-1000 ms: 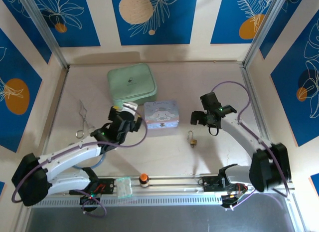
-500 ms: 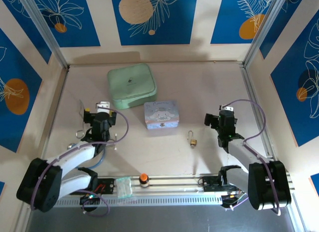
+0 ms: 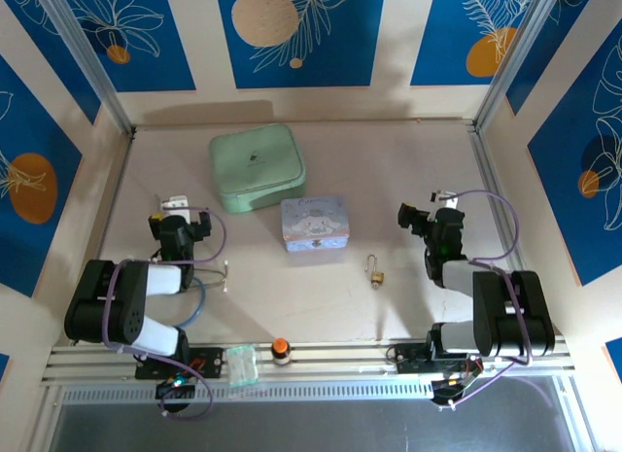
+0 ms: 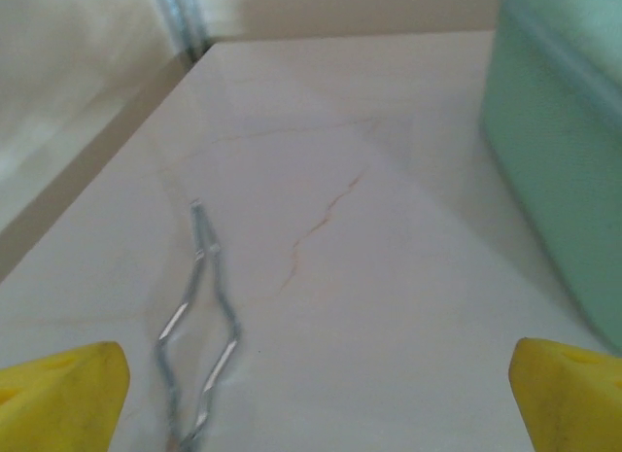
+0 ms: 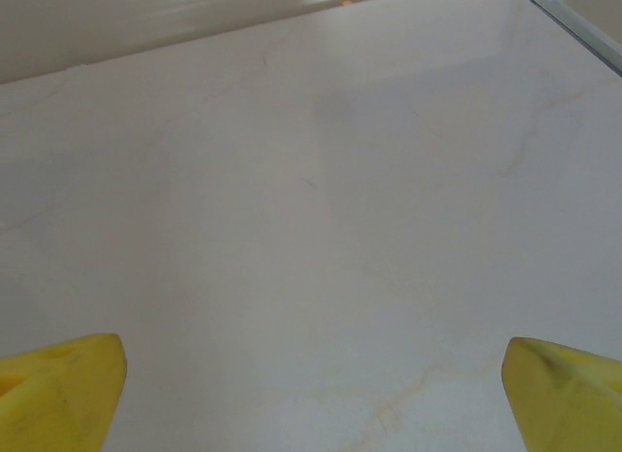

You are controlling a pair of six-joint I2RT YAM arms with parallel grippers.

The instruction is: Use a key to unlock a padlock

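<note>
Two arms sit folded back toward the near edge of the pale marbled worktop (image 3: 408, 160) in the overhead view, the left gripper (image 3: 178, 213) near the left edge and the right gripper (image 3: 428, 212) toward the right edge, both with jaws spread wide and nothing between them. The tiny brass-gold padlock with its thin silver shackle (image 3: 375, 272) lies flat right of centre, nearer the near edge, well apart from both grippers. Beyond it and to the left sits a pastel cartoon tin (image 3: 314, 223), with a mint-green rounded case (image 3: 258, 166) farther back. A small orange-capped bottle (image 3: 281, 349) stands at the near edge. In the left wrist view, the left gripper (image 4: 316, 399) shows its yellow fingertips (image 4: 58, 394) far apart at the lower corners; long silver forceps (image 4: 199, 321) lie on the worktop just ahead of the left one, and the mint-green case (image 4: 559, 170) rises on the right. In the right wrist view, the right gripper (image 5: 311, 394) has equally wide yellow fingertips (image 5: 569, 389) over bare worktop.
</note>
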